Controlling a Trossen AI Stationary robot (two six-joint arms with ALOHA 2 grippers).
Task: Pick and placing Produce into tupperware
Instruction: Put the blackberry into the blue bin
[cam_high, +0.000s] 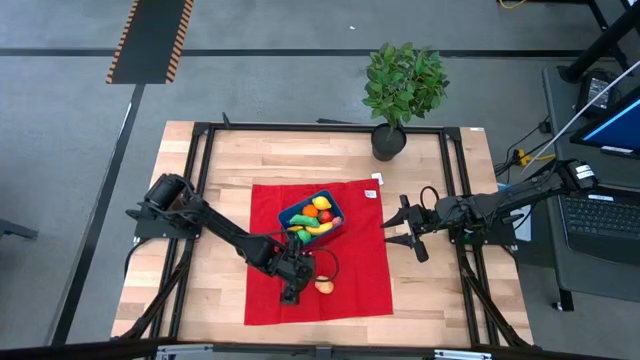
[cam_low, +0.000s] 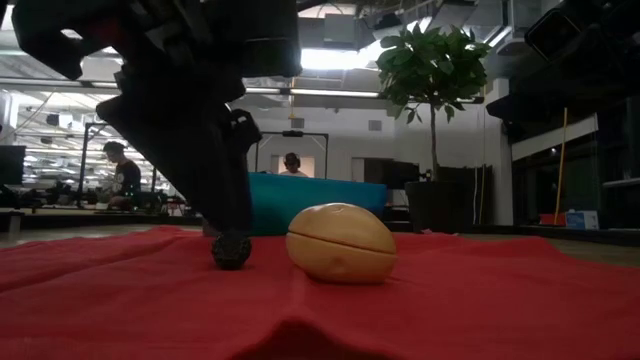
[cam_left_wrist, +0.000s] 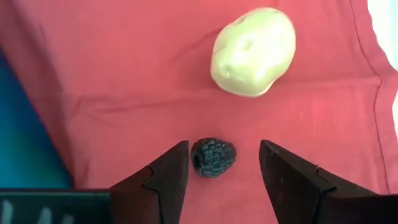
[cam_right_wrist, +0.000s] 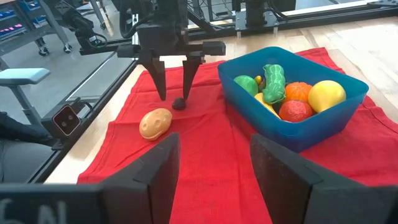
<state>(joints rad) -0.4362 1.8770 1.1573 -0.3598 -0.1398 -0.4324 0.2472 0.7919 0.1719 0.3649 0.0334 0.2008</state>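
The left gripper (cam_left_wrist: 224, 171) stood open, fingers astride the round blackberry (cam_left_wrist: 212, 157), nearer one finger; beyond lay the potato (cam_left_wrist: 253, 51), long axis slanted, red cloth (cam_left_wrist: 112, 81) bare around.

Matt red cloth (cam_left_wrist: 112, 74), bumpy dark berry (cam_left_wrist: 213, 157)

Blue tupperware (cam_right_wrist: 292, 124) full of produce (cam_right_wrist: 292, 93); dark berry (cam_left_wrist: 212, 157), tan potato (cam_left_wrist: 252, 51) on cloth beside it.

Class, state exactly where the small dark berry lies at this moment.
The berry lies on the red cloth, between the open fingers of the left tool, beside the potato.
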